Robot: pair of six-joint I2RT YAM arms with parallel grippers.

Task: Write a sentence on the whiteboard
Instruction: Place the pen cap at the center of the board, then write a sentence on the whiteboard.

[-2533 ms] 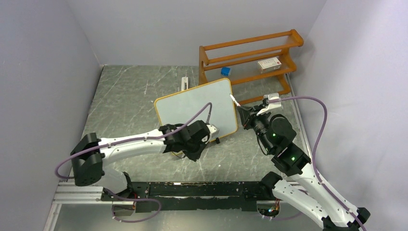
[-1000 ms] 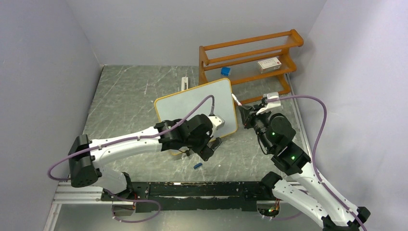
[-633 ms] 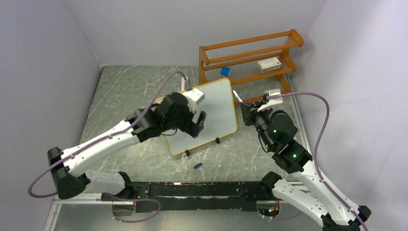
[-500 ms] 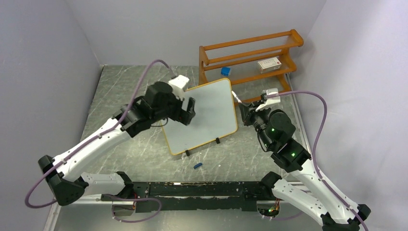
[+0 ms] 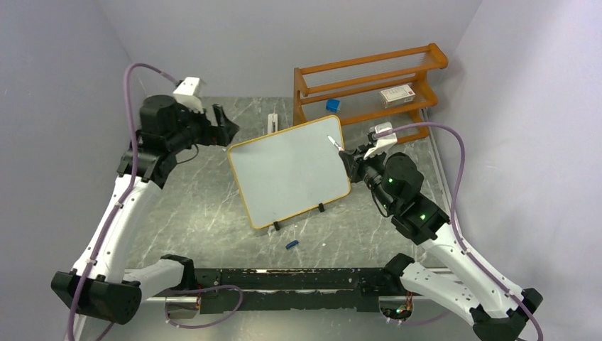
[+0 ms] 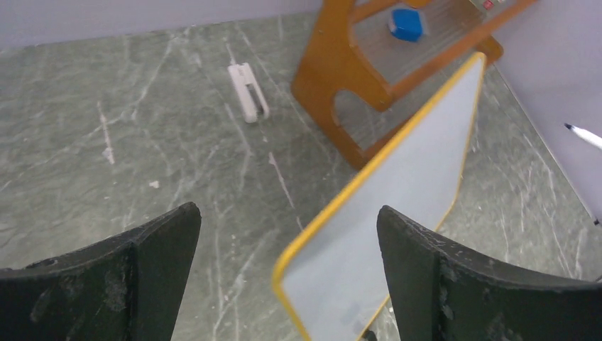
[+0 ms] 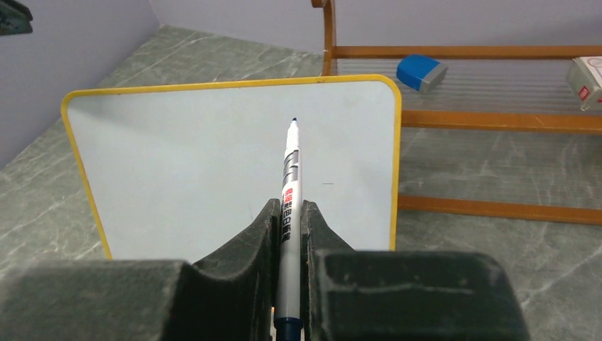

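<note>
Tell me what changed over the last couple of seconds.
The left gripper, open, swung from the near edge of the whiteboard up to the far left, leaving a small blue piece on the table. The right gripper carried its marker in over the board's far right corner. The whiteboard stayed put and blank.

This looks like a robotics laboratory cell and not a home or an office: plain grey walls close in a green stone-patterned table on three sides. At the bottom of the frame two white-and-black robot arms, the left arm and the right arm, are bolted to a black metal rail, with purple cables running along them. On the table stand only a few props, such as a whiteboard in the middle and an orange shelf rack at the upper right.
</note>
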